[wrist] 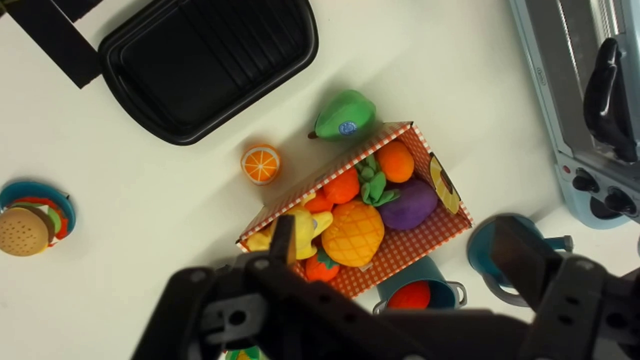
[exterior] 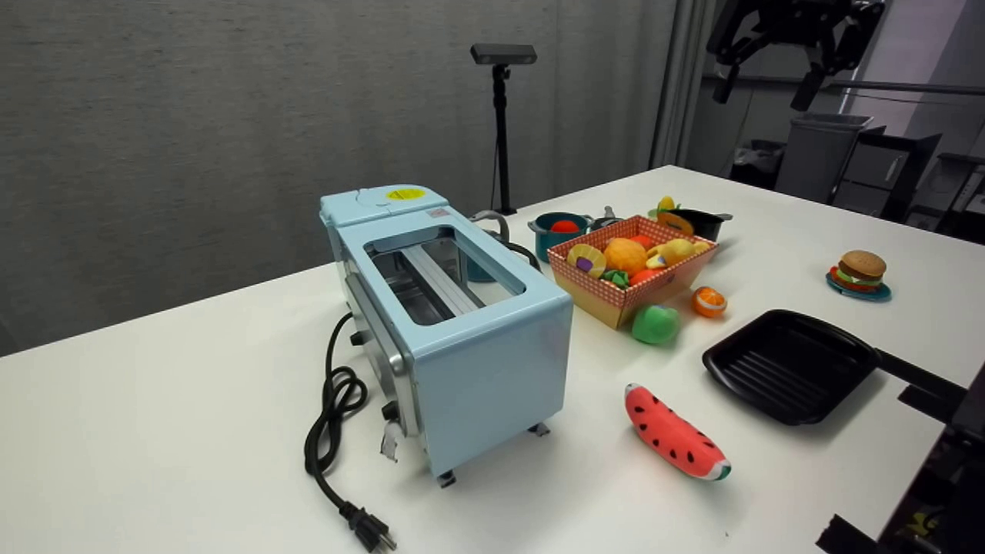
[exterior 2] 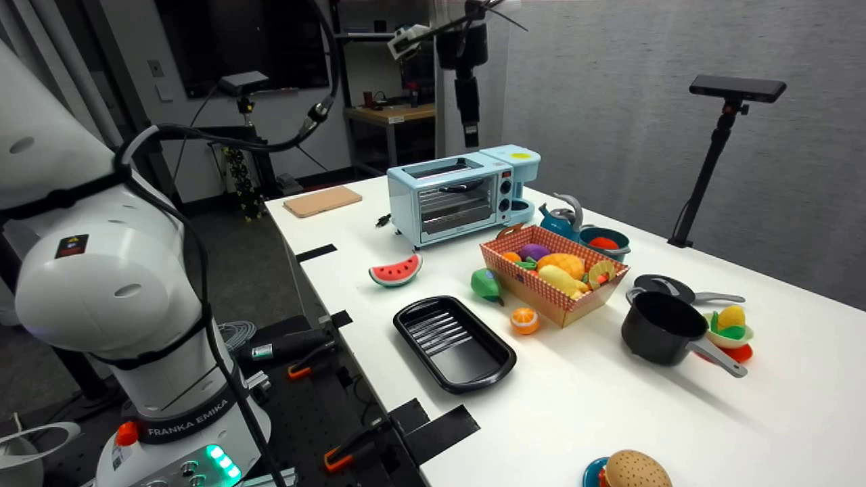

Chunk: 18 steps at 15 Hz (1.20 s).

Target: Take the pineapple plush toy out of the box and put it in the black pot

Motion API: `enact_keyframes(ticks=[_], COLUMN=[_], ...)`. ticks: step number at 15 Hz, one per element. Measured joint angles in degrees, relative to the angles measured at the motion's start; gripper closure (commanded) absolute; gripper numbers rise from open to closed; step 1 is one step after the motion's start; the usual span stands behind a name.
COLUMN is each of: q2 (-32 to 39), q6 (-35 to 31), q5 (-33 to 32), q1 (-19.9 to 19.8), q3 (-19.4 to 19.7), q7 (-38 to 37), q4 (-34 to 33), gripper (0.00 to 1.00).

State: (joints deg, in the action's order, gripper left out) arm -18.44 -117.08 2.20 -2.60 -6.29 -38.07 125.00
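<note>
The pineapple plush toy (wrist: 353, 233), orange-yellow with a green leaf tuft, lies on its side in the red-checked box (wrist: 420, 240) among other toy foods. In both exterior views the pineapple (exterior: 626, 255) (exterior 2: 563, 264) shows above the rim of the box (exterior: 589, 300) (exterior 2: 534, 295). Beside the box stands the black pot (exterior 2: 659, 329), its grey handle pointing away from the box; another exterior view shows the pot (exterior: 699, 224) partly behind it. In the wrist view I cannot make the pot out. My gripper (wrist: 401, 250) hangs high above the table, fingers wide apart, nothing between them.
A black grill pan (exterior 2: 454, 343), a green pear (exterior 2: 486, 285), an orange half (exterior 2: 524, 320) and a watermelon slice (exterior 2: 396, 270) lie near the box. A light-blue toaster (exterior: 492, 385), teal pot (exterior 2: 604, 242), kettle (exterior 2: 560, 218), black lid (exterior 2: 666, 287) and corn bowl (exterior 2: 731, 325) surround it.
</note>
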Motion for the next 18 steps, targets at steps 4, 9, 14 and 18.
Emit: enact_keyframes(ticks=[4,9,14,18], q2=[1.02,4.13,8.82,13.42], q6=[0.0,0.0,0.0,0.24], q5=[0.01,0.07,0.07,0.05], q1=[-0.06,-0.2,-0.42,-0.43], q3=[0.85,3.33,5.58,6.28], q7=[0.23,1.79,3.53,5.46], q4=[-1.21,-3.4,-7.04,-11.07], gripper=[0.0,0.0,0.0,0.0])
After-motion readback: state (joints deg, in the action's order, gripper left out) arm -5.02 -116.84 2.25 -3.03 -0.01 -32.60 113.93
